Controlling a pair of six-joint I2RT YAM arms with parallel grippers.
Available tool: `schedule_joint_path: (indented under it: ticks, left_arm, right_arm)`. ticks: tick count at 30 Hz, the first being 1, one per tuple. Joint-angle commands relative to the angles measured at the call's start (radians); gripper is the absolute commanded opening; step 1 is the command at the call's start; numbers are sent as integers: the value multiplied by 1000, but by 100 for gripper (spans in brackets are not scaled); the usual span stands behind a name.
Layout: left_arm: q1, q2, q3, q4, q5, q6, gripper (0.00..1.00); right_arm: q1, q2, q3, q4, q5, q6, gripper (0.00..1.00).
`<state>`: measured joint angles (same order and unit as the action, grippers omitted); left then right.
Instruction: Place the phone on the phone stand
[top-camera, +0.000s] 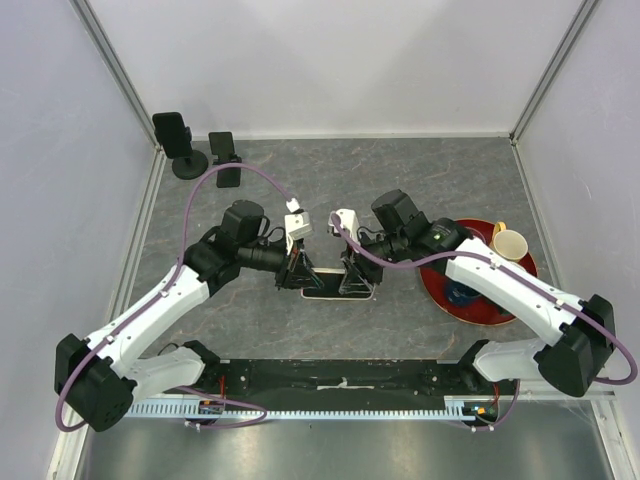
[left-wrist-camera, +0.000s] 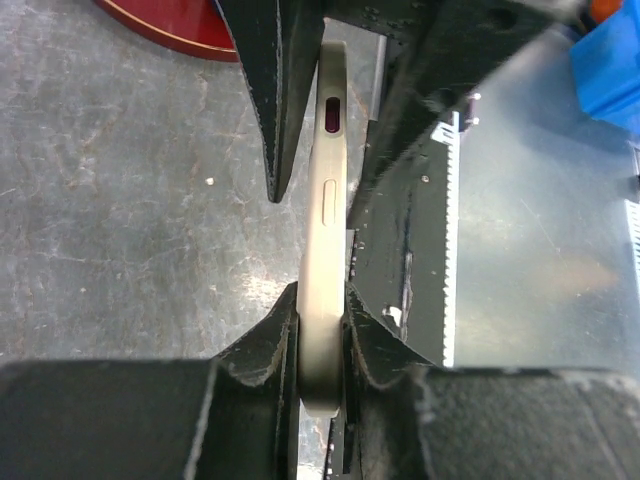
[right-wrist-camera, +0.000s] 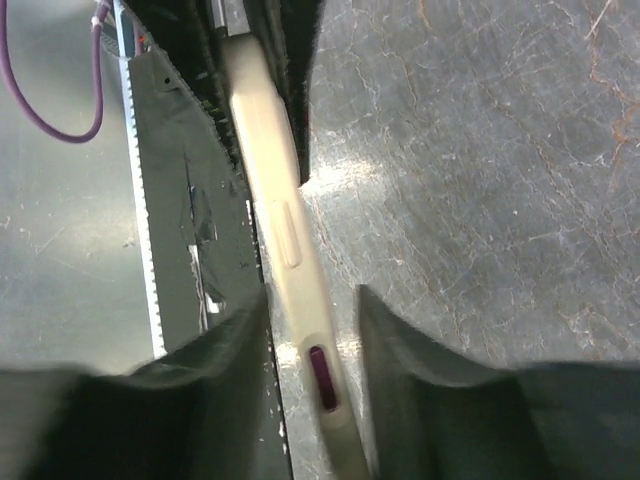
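Left gripper (left-wrist-camera: 320, 315) clenched on phone (left-wrist-camera: 325, 230), edge-up over grey stone-look table (top-camera: 400, 170), right gripper (right-wrist-camera: 312, 330) straddling it, jaws loose, wrist views alone show rounded champagne metal edge, purple slot, top view alone shows black phone stand (top-camera: 186, 150) far-left

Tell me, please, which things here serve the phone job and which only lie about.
For the job: phone, clamped by the left claw, with the right claw astride it; round-based stand and second stand, far left.
Lying about: red plate; cup and blue item on it.
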<state>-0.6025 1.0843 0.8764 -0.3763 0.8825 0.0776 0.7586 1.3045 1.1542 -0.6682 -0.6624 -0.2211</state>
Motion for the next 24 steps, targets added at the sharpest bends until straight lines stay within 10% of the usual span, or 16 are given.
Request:
schedule_joint_path:
  ticks: [1,4,6,14,24]
  left_arm:
    - [-2,-40,32,105,21,1,2]
    - [0,-79,18,174,-98,-94,5]
    - [0,-106,26,186,-253,-194,34]
    - [0,-319,0,114,-822,-665,77]
    - [0,-192,30,143,-613,-973,75]
  right_arm:
    - [19,-13,-36,90,-63,9,33]
    - [31,-25,-76,163,-14,43,0]
    - [47,-46,-112,266,141,86,0]
    - [64,-277,-448,975,596,501,0]
    - [269,-280,-749,1631,1035,545,0]
